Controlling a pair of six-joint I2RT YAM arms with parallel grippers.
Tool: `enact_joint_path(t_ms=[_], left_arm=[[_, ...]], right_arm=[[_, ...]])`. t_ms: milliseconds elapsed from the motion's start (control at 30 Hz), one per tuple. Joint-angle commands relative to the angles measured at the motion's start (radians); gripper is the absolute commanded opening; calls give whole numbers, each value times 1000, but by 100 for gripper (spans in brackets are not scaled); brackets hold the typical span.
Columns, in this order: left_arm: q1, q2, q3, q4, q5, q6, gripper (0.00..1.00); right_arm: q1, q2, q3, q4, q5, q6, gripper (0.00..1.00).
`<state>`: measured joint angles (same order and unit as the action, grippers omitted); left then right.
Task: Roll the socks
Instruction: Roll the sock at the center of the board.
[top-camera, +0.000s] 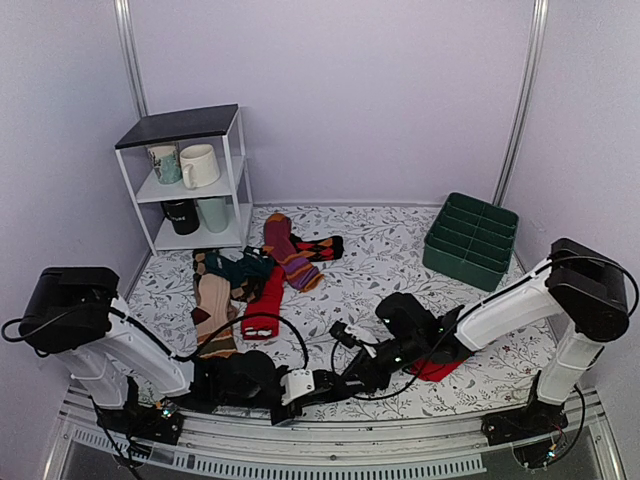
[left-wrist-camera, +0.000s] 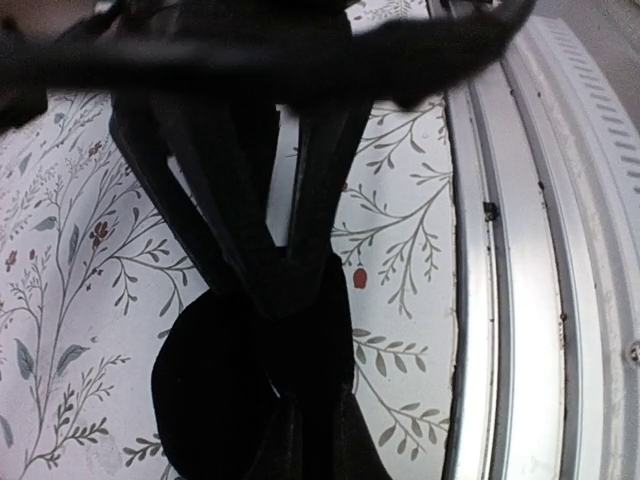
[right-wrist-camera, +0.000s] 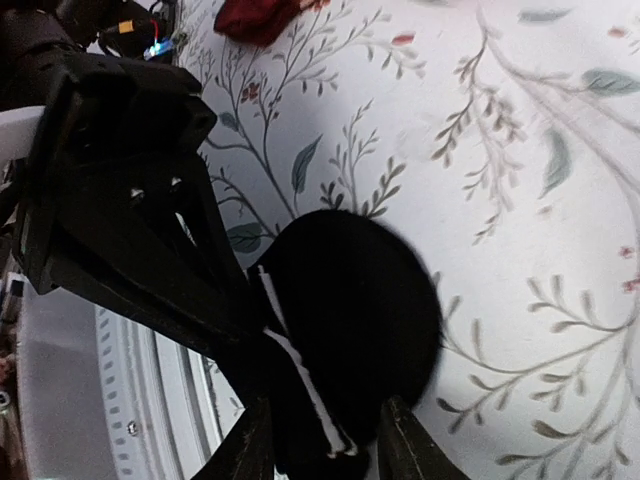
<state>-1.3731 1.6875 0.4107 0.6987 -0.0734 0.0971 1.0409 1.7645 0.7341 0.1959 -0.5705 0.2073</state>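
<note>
The left gripper (left-wrist-camera: 285, 285) has its two black fingers drawn together, clamped on the socks (left-wrist-camera: 230, 390). The socks are a dark bundle of black fabric, rounded on one side, lying on the table (left-wrist-camera: 80, 250) just beyond the fingertips.

The right gripper (right-wrist-camera: 325, 455) meets the same bundle from the opposite side. Its fingers stand apart, with the end of the socks, crossed by a thin white stripe (right-wrist-camera: 300, 380), between them. Whether they press on the fabric cannot be told.

The bundle sits about midway along the table's near edge, just beside the metal rail (left-wrist-camera: 540, 300), on a white cloth printed with leaves and small flowers.

To the right, under the right arm, lies a red sock (top-camera: 435, 368). Farther back and to the left is a loose pile of coloured socks (top-camera: 250, 290). Beyond that, in the far left corner, a white shelf (top-camera: 190, 180) holds mugs. A green divided bin (top-camera: 470, 240) stands at the far right.
</note>
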Motion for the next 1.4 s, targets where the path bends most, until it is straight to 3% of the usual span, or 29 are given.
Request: enact_joint_path(t_ms=[0, 67, 133, 367, 633, 1100, 1367], left_arm=[[55, 11, 19, -172, 170, -117, 0], [89, 24, 34, -211, 234, -136, 0], [114, 38, 55, -257, 287, -160, 0], [191, 118, 116, -379, 470, -229, 0], [208, 147, 141, -403, 512, -226, 0], [216, 156, 130, -384, 527, -224, 0], [221, 158, 120, -368, 537, -226, 0]], right_arm=[[-8, -166, -162, 348, 217, -79, 38], [-3, -222, -246, 484, 211, -114, 40], [25, -259, -297, 514, 221, -176, 41], [135, -259, -345, 494, 302, -356, 44], [269, -108, -241, 373, 503, -437, 44], [281, -57, -223, 262, 592, -385, 43], [300, -48, -213, 166, 620, -294, 36]])
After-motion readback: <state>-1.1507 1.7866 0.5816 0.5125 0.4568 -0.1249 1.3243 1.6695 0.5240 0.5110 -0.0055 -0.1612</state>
